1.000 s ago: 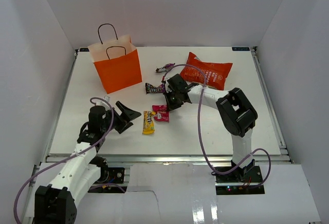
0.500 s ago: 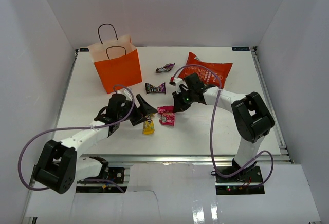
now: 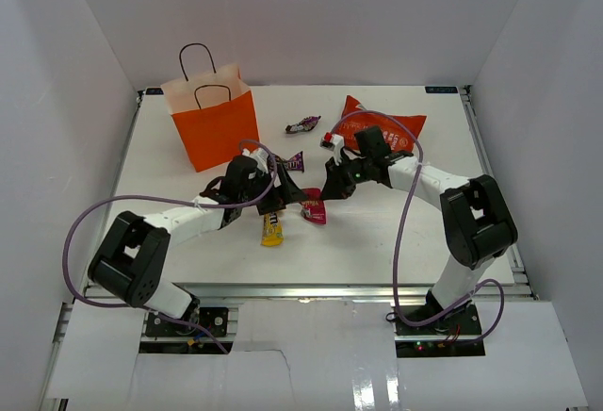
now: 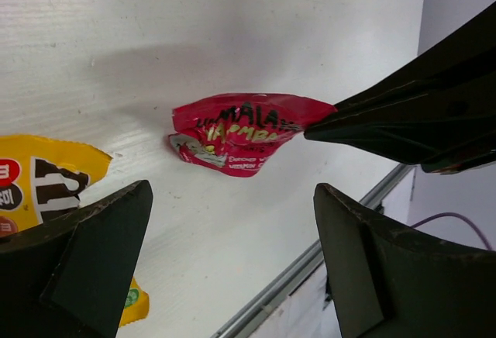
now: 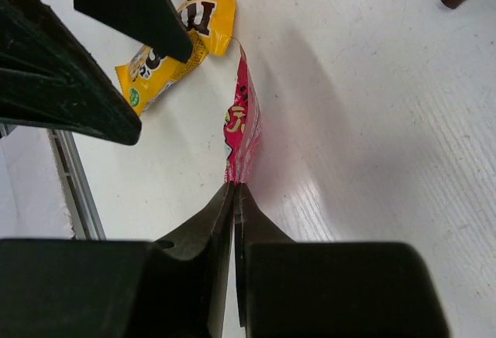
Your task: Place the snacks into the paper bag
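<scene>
The orange paper bag (image 3: 219, 128) stands upright at the back left. My right gripper (image 3: 326, 192) is shut on one end of the pink candy packet (image 3: 314, 207) and holds it just above the table; the pinch shows in the right wrist view (image 5: 234, 187), the packet (image 5: 242, 125) hanging edge-on. My left gripper (image 3: 285, 196) is open and empty right beside it, the packet (image 4: 232, 132) ahead of its fingers (image 4: 101, 245). The yellow packet (image 3: 272, 231) lies below the left gripper. The red chip bag (image 3: 394, 126) lies behind the right arm. One dark purple packet (image 3: 303, 124) lies at the back centre, another (image 3: 294, 159) behind the left gripper.
White walls close in the table on three sides. A metal rail (image 3: 301, 288) runs along the near edge. Both arms' purple cables loop over the table. The two grippers' fingers are close together at the table's centre.
My left arm has swung out from the near left to the centre, jaws open. My right gripper has taken the pink packet and drawn it slightly right, lifting it off the table.
</scene>
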